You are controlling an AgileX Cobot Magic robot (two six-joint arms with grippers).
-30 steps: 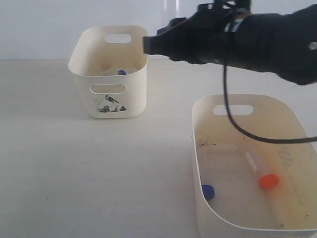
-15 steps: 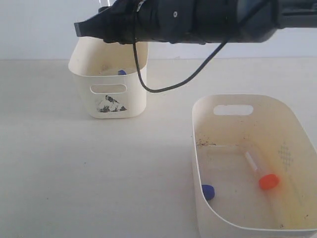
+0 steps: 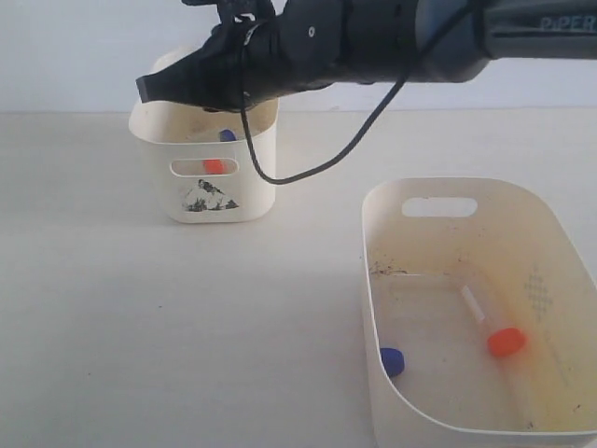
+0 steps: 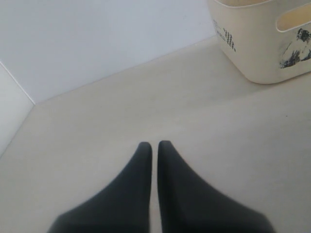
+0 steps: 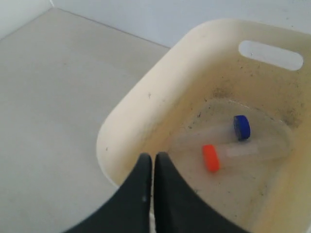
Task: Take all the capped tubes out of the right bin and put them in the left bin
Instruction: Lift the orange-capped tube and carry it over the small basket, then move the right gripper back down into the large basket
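Right, the right claw [image 5: 150,156] hangs with its two fingers pressed together and nothing between them, just above the rim of the small bin [image 3: 252,187]. Straight below and a little beyond the tips, two tubes lie close together on that bin's floor. One has an orange cap [image 5: 210,158], the other a blue cap [image 5: 241,127]. By my count that's half the job done.

Now look well away from the claw, back toward its arm's own side and nearer the camera. There's the wide bin [image 3: 504,210], with two more tubes waiting in it. The second orange-capped tube [image 3: 485,317] lies flat, its long axis slanting from the middle of the floor toward the near right corner, cap at the near end. The second blue cap [image 3: 393,360] sits tight against the wall on the claw's side, and I can't make out its clear body.

The left claw [image 4: 153,145], fingers also together and empty, hovers over bare table [image 4: 97,121], with the small bin off beyond its tips.

The wide bin is on the right arm's side, so I'd call that arm the better placed. Its claw would need to swing back, open, and come down with the fingers set across that slant, on the clear body behind the cap.
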